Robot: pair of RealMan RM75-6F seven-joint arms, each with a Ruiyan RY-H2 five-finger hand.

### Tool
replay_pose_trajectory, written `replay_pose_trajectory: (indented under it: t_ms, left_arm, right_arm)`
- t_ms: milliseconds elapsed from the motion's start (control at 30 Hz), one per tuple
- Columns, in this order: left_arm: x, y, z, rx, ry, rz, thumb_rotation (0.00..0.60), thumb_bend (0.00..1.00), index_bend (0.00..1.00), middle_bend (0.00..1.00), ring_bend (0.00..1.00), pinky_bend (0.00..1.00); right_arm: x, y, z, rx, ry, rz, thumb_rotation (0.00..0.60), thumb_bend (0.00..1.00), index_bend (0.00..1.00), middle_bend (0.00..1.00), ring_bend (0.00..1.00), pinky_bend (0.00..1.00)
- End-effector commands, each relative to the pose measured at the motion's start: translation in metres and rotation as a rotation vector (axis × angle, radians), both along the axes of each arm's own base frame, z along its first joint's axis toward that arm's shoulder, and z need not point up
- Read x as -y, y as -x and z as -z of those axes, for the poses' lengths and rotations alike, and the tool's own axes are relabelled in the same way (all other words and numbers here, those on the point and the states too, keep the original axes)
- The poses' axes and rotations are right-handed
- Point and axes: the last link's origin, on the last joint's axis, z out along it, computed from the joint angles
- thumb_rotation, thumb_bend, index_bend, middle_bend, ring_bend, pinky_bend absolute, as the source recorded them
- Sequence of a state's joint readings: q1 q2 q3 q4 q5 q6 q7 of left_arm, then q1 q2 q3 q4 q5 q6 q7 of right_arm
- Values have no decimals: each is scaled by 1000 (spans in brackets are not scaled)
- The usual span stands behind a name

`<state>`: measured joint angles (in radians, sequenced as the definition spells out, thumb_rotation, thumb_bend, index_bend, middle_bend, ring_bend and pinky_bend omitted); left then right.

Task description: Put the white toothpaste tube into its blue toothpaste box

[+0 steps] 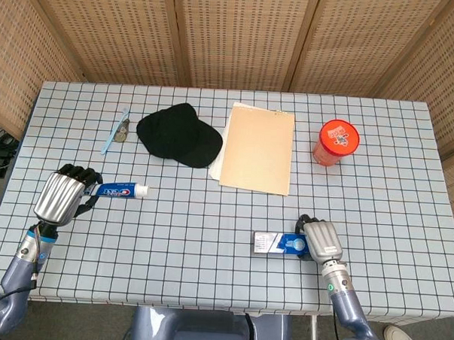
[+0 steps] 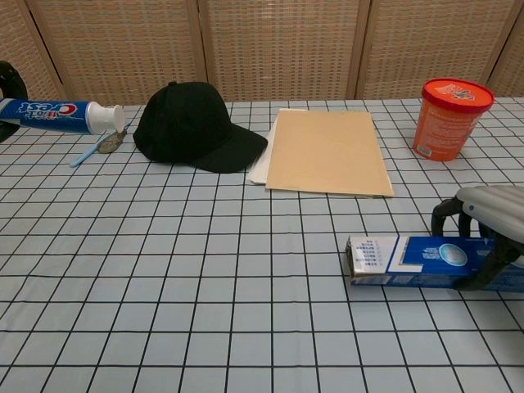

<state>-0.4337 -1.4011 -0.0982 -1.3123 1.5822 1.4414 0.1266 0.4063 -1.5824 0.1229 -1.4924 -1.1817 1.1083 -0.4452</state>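
- Left hand (image 1: 58, 196): fingers (image 1: 78, 172) curled around the back end of the toothpaste tube (image 1: 121, 189), held above the table (image 1: 210, 214), cap end pointing away from the palm toward the table middle.
- Right hand (image 1: 321, 240): fingers (image 2: 446, 210) closed down over the right end of the blue toothpaste box (image 1: 278, 243), lying flat, its free end sticking out from the fingers toward the left.
- Well beyond both sets of fingers: black cap (image 1: 177, 134), tan folder (image 1: 257, 149), orange tub (image 1: 337, 142).
- Just past the tube tip: toothbrush (image 1: 113, 131).
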Motion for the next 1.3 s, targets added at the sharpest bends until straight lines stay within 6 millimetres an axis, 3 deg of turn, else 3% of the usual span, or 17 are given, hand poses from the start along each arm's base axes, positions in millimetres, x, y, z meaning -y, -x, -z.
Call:
replay_pose_trajectory:
  t_ms: [33,333,567,900,1300]
  left_arm:
    - [1,-2,0,3,2,5,600,574,867,543,493,452]
    - [-3,-22,0,43,46,29,600,574,867,543,493,452]
    - [-18,-50,-19,41,131,30,600,574,867,543,493,452]
    - [-42,-91,-51,-101,120,14,600,574,867,543,493,452]
    - [-74,-133,-54,-267,179,23,600,574,867,543,493,452]
  right_arm:
    - [0,-3,-2,18,2,-4,600,187,630,465,528,614]
    - [8,-26,-22,162,1,-27,600,190,661,492,557,644]
    - [29,-47,-43,209,11,-50,600,190,660,491,557,644]
    - [60,-77,-65,232,39,-81,600,191,660,491,557,644]
    - [87,-97,-74,244,46,-87,600,190,660,491,557,644]
